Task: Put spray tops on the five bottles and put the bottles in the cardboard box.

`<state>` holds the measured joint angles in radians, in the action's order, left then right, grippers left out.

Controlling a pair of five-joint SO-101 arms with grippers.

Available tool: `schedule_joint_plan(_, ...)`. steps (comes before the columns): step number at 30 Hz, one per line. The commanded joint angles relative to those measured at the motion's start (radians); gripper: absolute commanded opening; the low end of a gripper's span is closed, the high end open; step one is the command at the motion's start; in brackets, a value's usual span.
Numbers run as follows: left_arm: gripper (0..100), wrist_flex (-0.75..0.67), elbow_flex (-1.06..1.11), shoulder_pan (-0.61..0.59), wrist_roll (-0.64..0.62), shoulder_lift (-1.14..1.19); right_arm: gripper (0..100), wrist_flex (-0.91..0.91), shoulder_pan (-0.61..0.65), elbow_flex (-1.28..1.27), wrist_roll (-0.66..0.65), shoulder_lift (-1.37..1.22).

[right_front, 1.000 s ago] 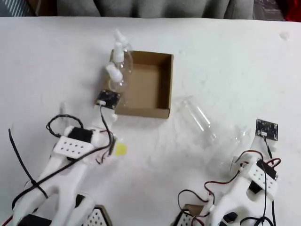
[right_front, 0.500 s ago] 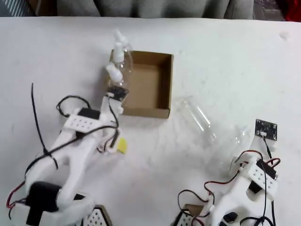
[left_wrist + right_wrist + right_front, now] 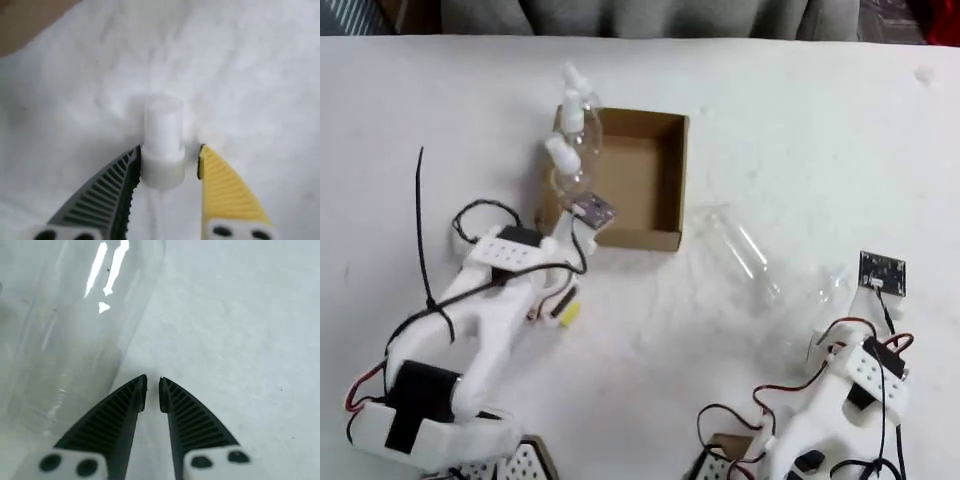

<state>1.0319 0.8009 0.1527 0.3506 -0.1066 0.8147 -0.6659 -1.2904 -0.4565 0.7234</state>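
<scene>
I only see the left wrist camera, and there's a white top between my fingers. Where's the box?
Observer: The box sits close beside your left gripper, open side up.
Operator: Are any bottles done?
Observer: Three capped bottles stand at the box wall nearest your arm.
Operator: Which bottle gets my top?
Observer: Maybe the clear bottle. It lies flat between the box and the right gripper, with no top that I can see.
</scene>
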Motion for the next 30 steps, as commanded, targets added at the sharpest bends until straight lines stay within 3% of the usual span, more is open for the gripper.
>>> schedule_joint_plan(1, 19, -0.011, -0.054, 0.018, 0.012, -0.005, 1.7, 0.007, 0.005, 0.043, -0.002, -0.001)
schedule_joint_plan(9, 18, -0.017, -0.054, 0.015, 0.005, -0.004, 1.7, 0.007, 0.004, 0.043, -0.002, -0.001)
schedule_joint_plan(13, 2, -0.038, -0.046, 0.021, 0.005, 0.002, 1.7, 0.007, 0.004, 0.043, -0.002, -0.001)
schedule_joint_plan(23, 2, -0.011, -0.044, -0.064, 0.005, -0.007, 1.7, 0.042, 0.001, 0.051, -0.002, 0.007)
schedule_joint_plan(30, 2, -0.015, -0.049, -0.091, 0.005, -0.007, 1.7, 0.108, 0.001, 0.193, -0.011, 0.007)
